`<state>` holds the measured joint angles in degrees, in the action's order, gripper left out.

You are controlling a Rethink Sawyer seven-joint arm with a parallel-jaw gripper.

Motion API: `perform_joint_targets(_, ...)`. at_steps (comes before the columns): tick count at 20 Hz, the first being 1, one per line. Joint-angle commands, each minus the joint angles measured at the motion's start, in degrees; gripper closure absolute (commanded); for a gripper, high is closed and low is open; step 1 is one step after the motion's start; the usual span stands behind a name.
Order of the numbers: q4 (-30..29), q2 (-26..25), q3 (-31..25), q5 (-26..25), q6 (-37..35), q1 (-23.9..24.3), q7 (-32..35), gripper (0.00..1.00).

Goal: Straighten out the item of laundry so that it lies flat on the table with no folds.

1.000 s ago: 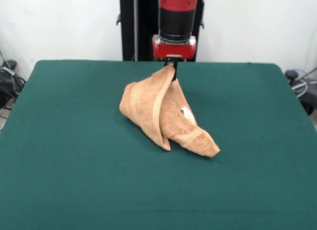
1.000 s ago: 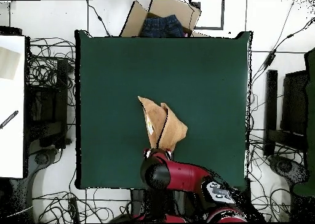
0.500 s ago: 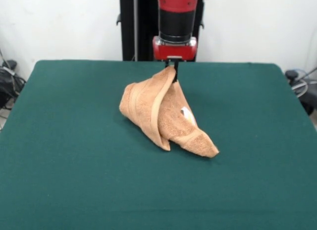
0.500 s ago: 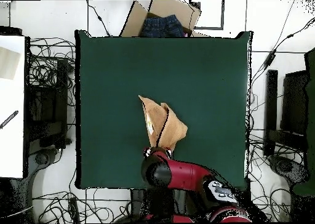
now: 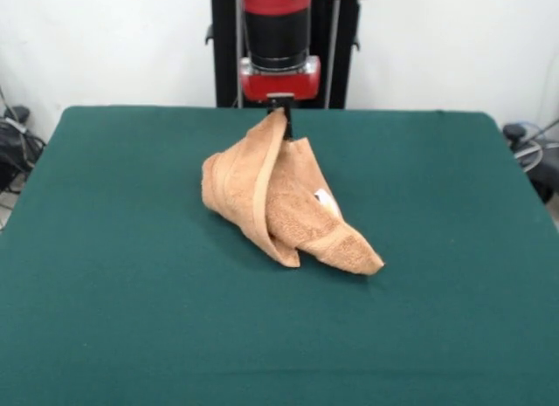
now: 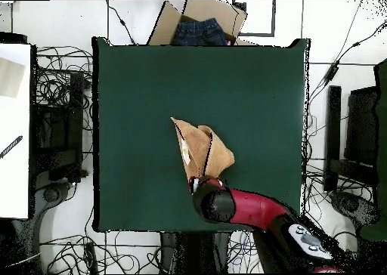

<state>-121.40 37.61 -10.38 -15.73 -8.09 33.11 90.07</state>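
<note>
The pincer grips the towel by one raised corner, tenting it near the middle of the desk. Soft, limp terry, light enough to drape; I'd judge corners the best hold. Green felt may drag it. A cardboard box and cables lie beyond the desk
</note>
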Motion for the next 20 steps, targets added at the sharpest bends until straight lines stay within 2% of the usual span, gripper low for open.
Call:
perform_joint_targets(1,7.39,1.62,-10.02,-2.95,-7.04,3.29,-3.42,1.00)
perform_joint_targets(14,9.62,1.53,-14.70,-6.38,-10.05,7.22,-4.02,1.00)
perform_joint_targets(17,11.51,2.85,-16.30,-6.12,-15.90,8.75,-7.53,1.00)
perform_joint_targets(20,12.88,2.14,-17.77,-6.78,-17.66,10.02,-9.02,1.00)
